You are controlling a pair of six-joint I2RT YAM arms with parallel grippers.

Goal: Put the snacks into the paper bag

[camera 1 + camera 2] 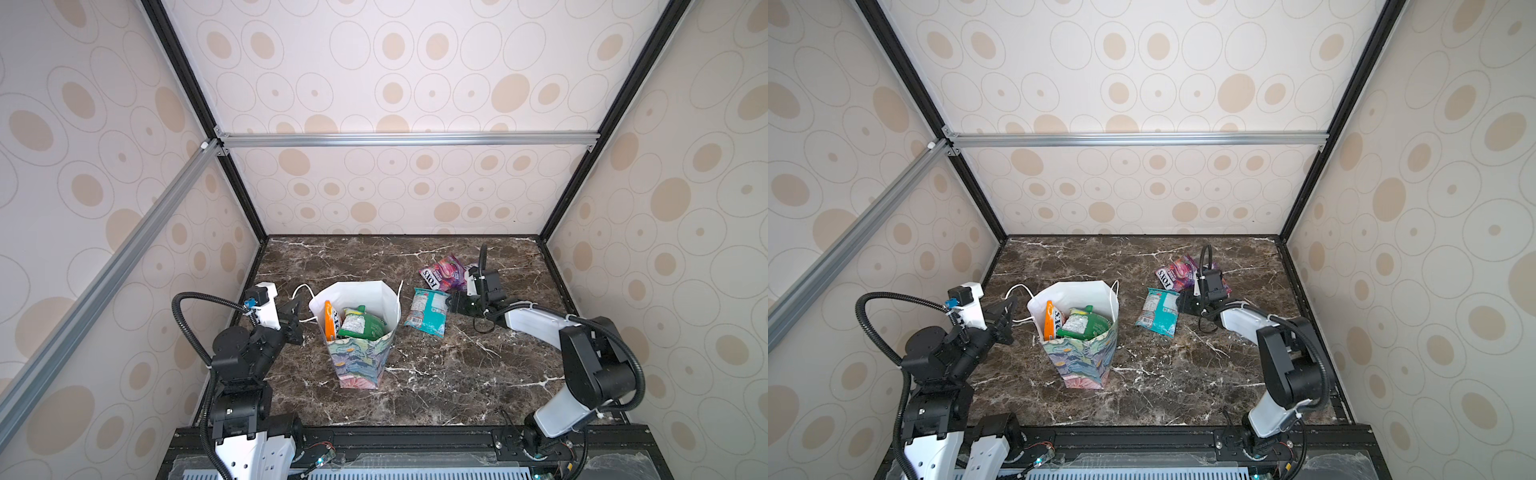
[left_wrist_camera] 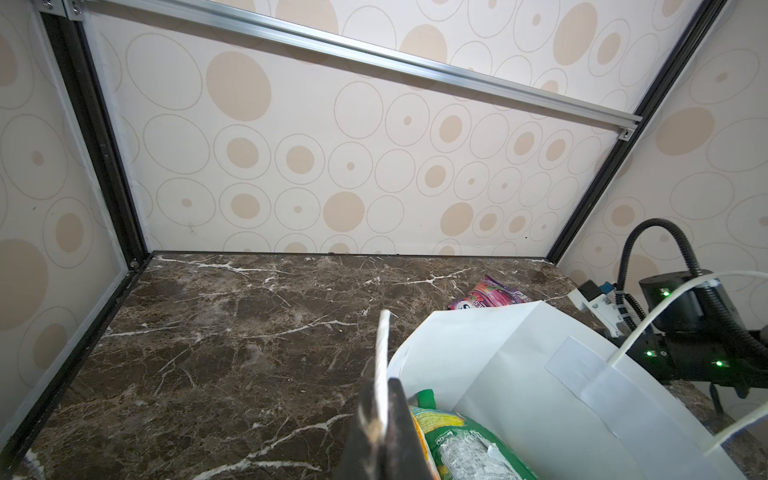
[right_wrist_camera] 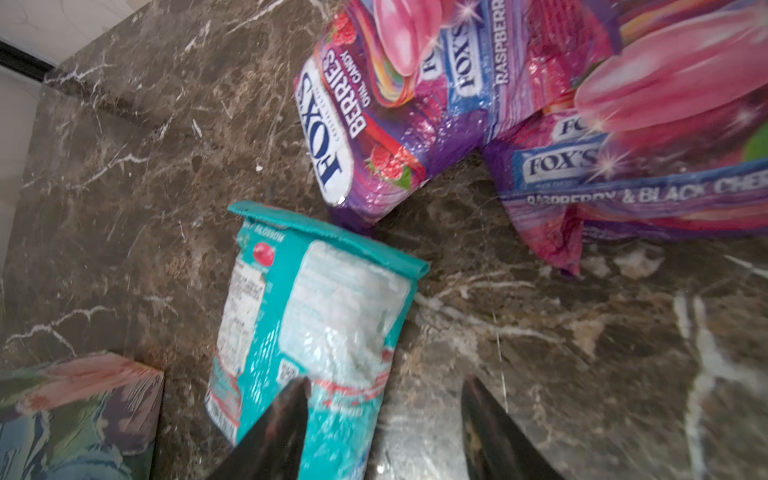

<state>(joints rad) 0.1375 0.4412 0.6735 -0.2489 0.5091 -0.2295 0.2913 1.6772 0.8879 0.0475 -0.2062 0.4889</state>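
Orange, green packets point(image 1: 360, 325) in paper bag point(image 1: 358, 363)

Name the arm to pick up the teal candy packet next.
Right. Its open right gripper hangs at the teal glossy plastic candy packet; the left gripper is shut on the handle of the tall floral paper bag.

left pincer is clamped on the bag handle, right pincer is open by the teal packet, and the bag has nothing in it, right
Not quite: the bag is not empty. Both top views show an orange packet and a green packet inside it. The left pincer is clamped on its handle and the right pincer is open by the teal packet.
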